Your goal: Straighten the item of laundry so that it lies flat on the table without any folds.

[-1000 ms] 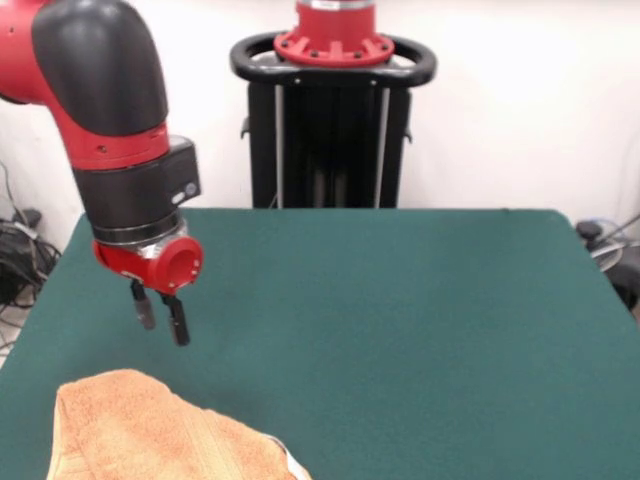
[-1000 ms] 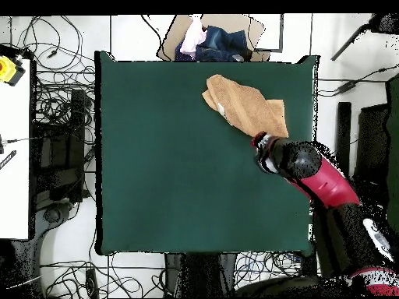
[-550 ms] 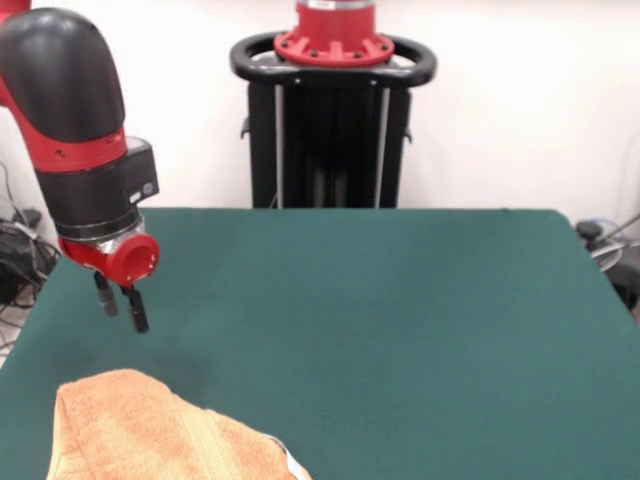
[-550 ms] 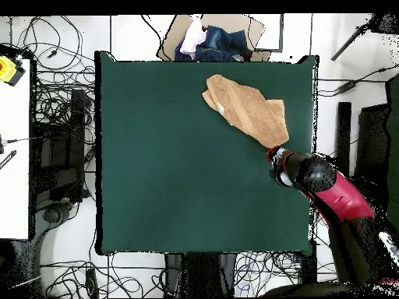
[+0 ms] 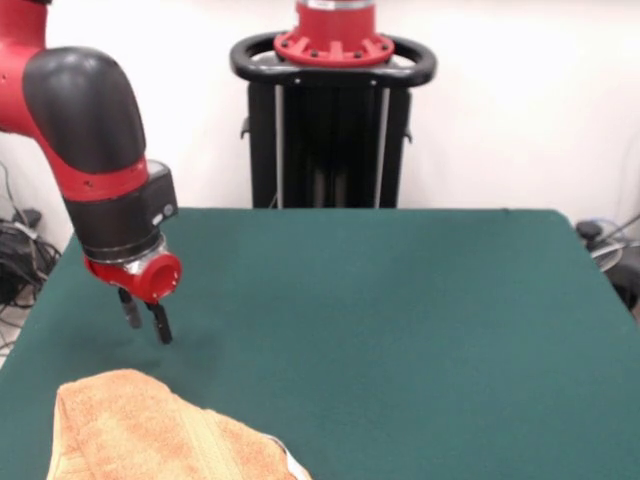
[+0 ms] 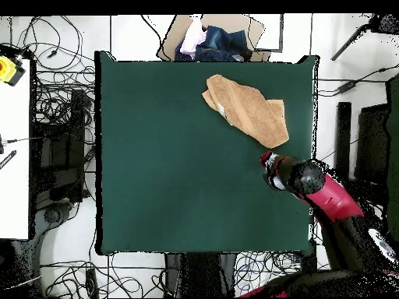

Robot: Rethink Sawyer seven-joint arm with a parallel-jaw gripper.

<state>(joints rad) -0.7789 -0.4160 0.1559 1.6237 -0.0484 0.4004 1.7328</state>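
The item of laundry (image 5: 150,432) is an orange-tan towel, bunched and folded over itself at the near left corner of the table (image 5: 400,320); a small white tag (image 5: 293,462) pokes out at its right end. From overhead, the item of laundry (image 6: 248,109) lies crumpled near the table's (image 6: 171,156) upper right. My gripper (image 5: 146,321) hangs just above the green top, a short way behind the towel and apart from it. Its fingers are open with nothing between them. In the overhead view, the gripper (image 6: 267,161) sits just below the towel's lower corner.
A cardboard box of clothes (image 6: 210,39) sits past the table's top edge in the overhead view. Cables cover the floor around the table, and a white bench (image 6: 14,148) stands at the left. The black pedestal (image 5: 333,120) rises behind the far edge.
The gripper swung out toward the table's side edge, then came partway back. It is still empty, and the towel has not moved.
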